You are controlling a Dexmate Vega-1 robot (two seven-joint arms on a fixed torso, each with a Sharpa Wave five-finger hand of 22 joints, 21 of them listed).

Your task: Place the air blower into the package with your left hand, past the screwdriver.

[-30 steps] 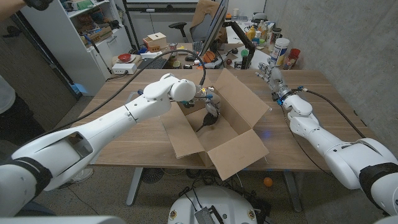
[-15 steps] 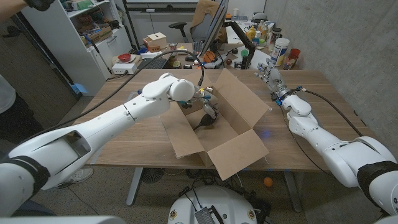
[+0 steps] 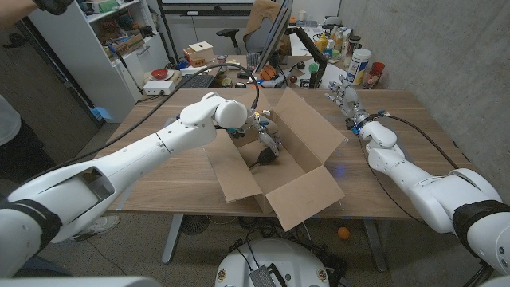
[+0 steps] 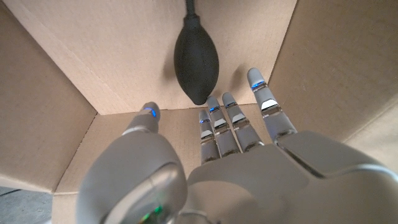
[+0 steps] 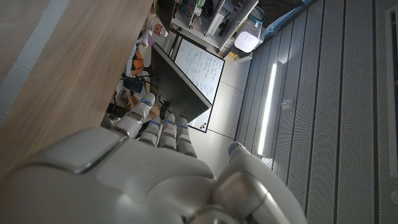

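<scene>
The black rubber air blower (image 3: 262, 158) lies on the floor of the open cardboard package (image 3: 307, 191) at the table's middle. My left hand (image 3: 268, 138) hovers inside the package's opening, just above the blower, holding nothing. In the left wrist view the blower (image 4: 195, 59) rests on the package's cardboard floor, a short gap beyond the outstretched fingers of my left hand (image 4: 230, 155). My right hand (image 3: 343, 93) stands at the table's far right with its fingers apart and empty; the right wrist view shows its back (image 5: 143, 168).
The package's flaps spread out over the wooden table (image 3: 159, 175), one reaching the near edge. Bottles and cans (image 3: 360, 65) stand behind my right hand. A cluttered desk with a monitor (image 3: 279, 32) lies beyond the table, and a person (image 3: 9, 127) is at the left edge.
My left hand has opened wider over the blower, which stays lying in the package. My right hand has shifted slightly.
</scene>
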